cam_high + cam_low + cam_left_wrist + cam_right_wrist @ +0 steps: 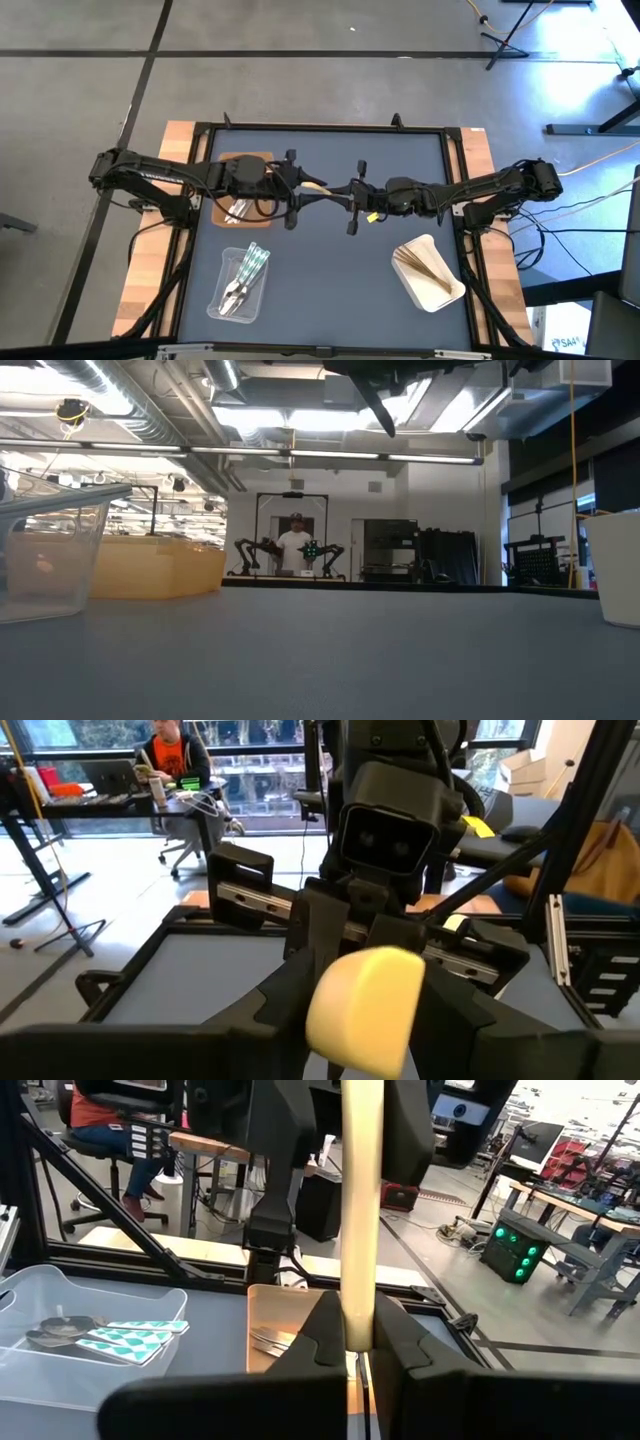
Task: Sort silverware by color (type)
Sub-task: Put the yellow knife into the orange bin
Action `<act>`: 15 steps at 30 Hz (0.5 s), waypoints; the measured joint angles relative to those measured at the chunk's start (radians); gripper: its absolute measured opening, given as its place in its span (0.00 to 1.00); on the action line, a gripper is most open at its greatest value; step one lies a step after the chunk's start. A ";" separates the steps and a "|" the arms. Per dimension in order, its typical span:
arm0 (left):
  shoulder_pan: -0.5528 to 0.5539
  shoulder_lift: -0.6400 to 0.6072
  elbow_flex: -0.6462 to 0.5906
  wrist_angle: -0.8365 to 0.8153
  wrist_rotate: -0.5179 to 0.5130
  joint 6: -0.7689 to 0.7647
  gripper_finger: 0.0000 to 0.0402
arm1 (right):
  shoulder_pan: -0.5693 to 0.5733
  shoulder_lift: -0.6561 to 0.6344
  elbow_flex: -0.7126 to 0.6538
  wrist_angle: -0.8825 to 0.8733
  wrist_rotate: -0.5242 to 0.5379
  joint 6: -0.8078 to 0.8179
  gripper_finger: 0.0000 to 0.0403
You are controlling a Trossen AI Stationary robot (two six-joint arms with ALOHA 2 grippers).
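Note:
Both grippers meet high over the middle of the table with a pale yellow utensil point(318, 186) between them. Its rounded end point(365, 1010) lies between the fingers of my left gripper point(310, 188), and its slim handle point(360, 1210) runs across into my shut right gripper point(346, 192). More silverware lies in three trays: a few pieces in the brown tray point(262, 160) under my left arm, metal ones with teal-and-white handles in the clear tray point(240, 285), and tan wooden ones in the white tray point(430, 272). My left gripper is part open around the yellow utensil's wide rounded end point(340, 1020), a finger on either side, coming level from the table's left. The utensil is clear of the table. My right gripper pinches the handle's free end point(358, 1335) between its two fingers, level from the table's right, in line with the handle.
The dark table mat point(330, 260) lies bare between the clear tray at the near left and the white tray at the near right. A black frame point(320, 128) rims the mat. Beyond the table a person sits at a desk point(170, 750), and another stands far off point(296, 545).

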 joint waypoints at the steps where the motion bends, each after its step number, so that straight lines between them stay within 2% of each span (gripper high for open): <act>1: 0.000 0.001 0.000 -0.002 0.000 0.000 0.32 | 0.000 0.000 0.000 0.000 0.000 0.000 0.01; 15: -0.003 0.002 0.000 -0.004 0.021 -0.002 0.32 | 0.001 0.000 0.000 0.000 -0.006 0.000 0.00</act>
